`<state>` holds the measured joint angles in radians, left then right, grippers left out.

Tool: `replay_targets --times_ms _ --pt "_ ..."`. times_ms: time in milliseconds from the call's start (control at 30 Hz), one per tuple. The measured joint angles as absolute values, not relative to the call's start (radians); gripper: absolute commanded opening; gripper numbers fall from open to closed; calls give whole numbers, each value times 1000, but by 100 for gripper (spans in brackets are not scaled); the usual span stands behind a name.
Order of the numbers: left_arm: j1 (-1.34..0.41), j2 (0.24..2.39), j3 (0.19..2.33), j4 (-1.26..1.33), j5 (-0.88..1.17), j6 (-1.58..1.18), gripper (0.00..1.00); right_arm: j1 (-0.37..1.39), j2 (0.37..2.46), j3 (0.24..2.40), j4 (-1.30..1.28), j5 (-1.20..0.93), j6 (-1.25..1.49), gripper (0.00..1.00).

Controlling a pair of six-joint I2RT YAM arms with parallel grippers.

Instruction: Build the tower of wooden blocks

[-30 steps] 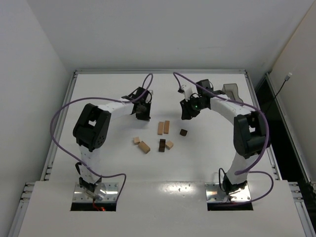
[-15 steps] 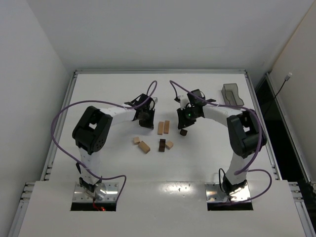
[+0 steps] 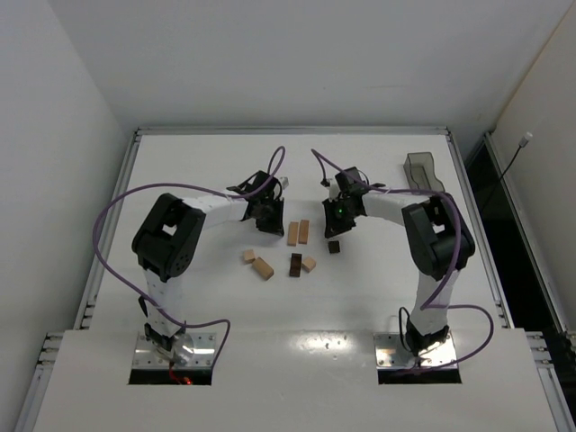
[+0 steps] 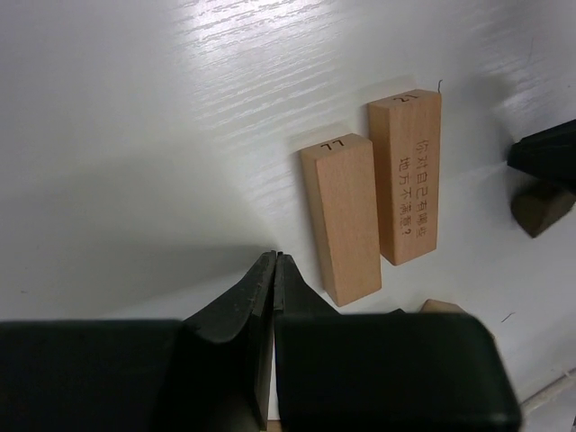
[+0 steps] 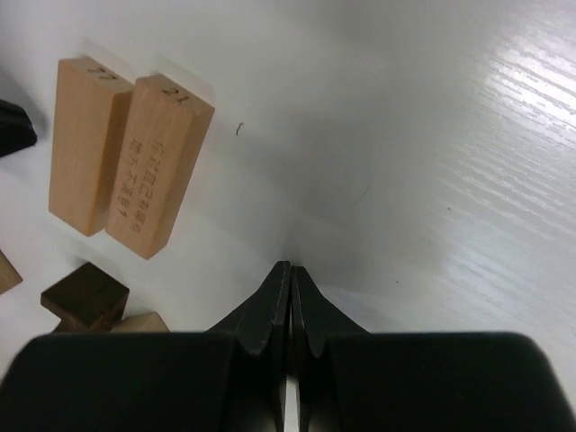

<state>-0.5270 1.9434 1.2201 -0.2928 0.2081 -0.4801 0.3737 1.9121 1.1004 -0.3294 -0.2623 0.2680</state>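
Since a second ago the right arm has swung in from the upper right toward frame centre, uncovering the grey bin (image 3: 421, 171), and its jaws have gone from part-open to closed. The left arm has dropped slightly lower-right. The dark cube has shifted slightly; the other blocks have not moved.

Top view: only here is the whole spread visible. The wood blocks (image 3: 297, 250) lie loose at centre of the white table (image 3: 180, 162), none stacked, so no tower so far. Two tan oblongs (image 3: 298, 233) lie side by side, with a dark cube (image 3: 334, 246) to their right. Lower down are a dark oblong (image 3: 295, 265) with a small tan cube (image 3: 309, 264) beside it, and two more tan pieces (image 3: 258, 264) to the left. The left gripper (image 3: 269, 225) sits just left of the tan oblongs; the right gripper (image 3: 335, 229) is just above the dark cube. The bin is translucent plastic, at the upper right.

Left wrist: the left gripper (image 4: 273, 268) is pinched shut on nothing, its matte black fingers tapering to a point. The tan oblongs (image 4: 373, 211) show fine wood grain, sharp edges, engraved characters on one face and numbers on their ends. The table is glossy with faint streaks.

Right wrist: the right gripper (image 5: 290, 277) is shut and empty. The tan oblongs (image 5: 126, 157) are at the upper left, touching, and a dark brown block (image 5: 85, 295) sits at the lower left.
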Motion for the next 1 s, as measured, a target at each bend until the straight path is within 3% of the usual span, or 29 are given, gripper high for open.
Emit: replay_targets --times_ms 1000 --pt "-527 1963 1220 -245 268 -521 0 470 2014 1232 -321 -255 343 0"
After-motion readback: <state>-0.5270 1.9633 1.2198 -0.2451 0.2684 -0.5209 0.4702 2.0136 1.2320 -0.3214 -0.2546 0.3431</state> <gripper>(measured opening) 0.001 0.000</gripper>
